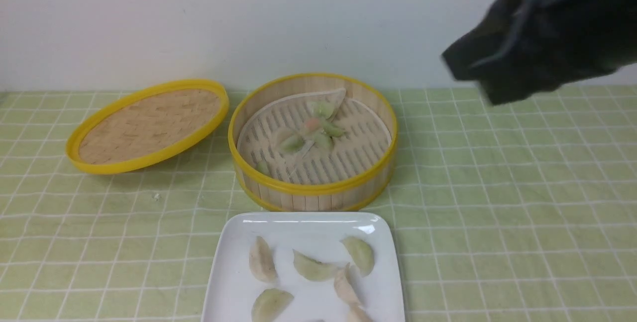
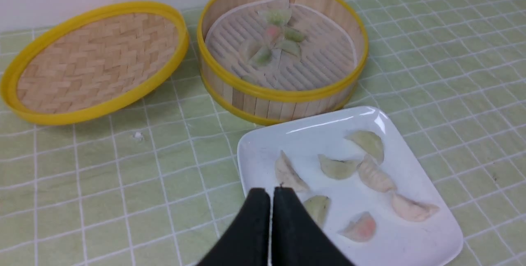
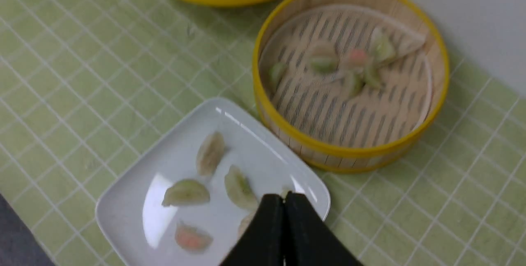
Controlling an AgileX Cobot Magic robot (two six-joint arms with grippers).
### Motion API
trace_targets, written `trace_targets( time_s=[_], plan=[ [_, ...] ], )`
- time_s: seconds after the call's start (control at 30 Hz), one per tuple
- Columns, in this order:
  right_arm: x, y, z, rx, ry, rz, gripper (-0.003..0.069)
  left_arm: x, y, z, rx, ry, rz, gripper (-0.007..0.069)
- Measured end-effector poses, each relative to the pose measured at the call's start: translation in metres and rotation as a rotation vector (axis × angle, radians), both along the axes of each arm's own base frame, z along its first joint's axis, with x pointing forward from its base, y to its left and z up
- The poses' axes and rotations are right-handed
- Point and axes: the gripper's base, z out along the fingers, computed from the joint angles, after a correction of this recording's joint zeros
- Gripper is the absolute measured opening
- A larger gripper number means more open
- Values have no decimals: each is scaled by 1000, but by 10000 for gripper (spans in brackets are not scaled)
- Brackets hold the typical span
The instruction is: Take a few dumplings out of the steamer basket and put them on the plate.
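Front view: the steamer basket [image 1: 313, 190] sits on the tabletop [image 1: 497, 212] with a little clump of dumplings [image 1: 318, 133] mid-floor. The lid [image 1: 149, 123] is just left of it, and the plate [image 1: 231, 287] right in front holds several more. My right arm [image 1: 537, 33] is a dark blur up right of the basket.

Left wrist view: my left jaws are pressed together, empty.

Right wrist view: right jaws same, closed on nothing.

You see the steamer basket [image 1: 313, 197], pale wood slats with smooth yellow rims; the lid [image 1: 149, 125], woven strips; the plate [image 1: 229, 282], glossy white; the bench [image 1: 497, 212], matt green cloth; the dumplings [image 1: 312, 267], smooth translucent skin.
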Motion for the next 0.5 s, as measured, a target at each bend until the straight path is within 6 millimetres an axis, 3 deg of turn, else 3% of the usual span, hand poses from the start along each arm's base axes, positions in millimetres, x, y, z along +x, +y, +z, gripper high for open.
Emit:
trace_targets(
  time_s=[0.1,0.23,0.3,0.37,0.5],
  plan=[
    [-38,-36,22,105,-94,-11,-15,1,0,1,-8,-16,0,-6],
    [-76,-74,22,212,-214,-26,-15,2,-1,5,-28,-59,0,-6],
    [-102,-100,11,295,-297,-45,-15,4,-2,9,-46,-99,1,-6],
    [-113,-113,-3,340,-342,-62,-15,5,-2,12,-60,-130,1,-6],
    [-143,-146,-52,485,-493,-101,-15,7,-3,20,-100,-220,3,-6]
  ],
)
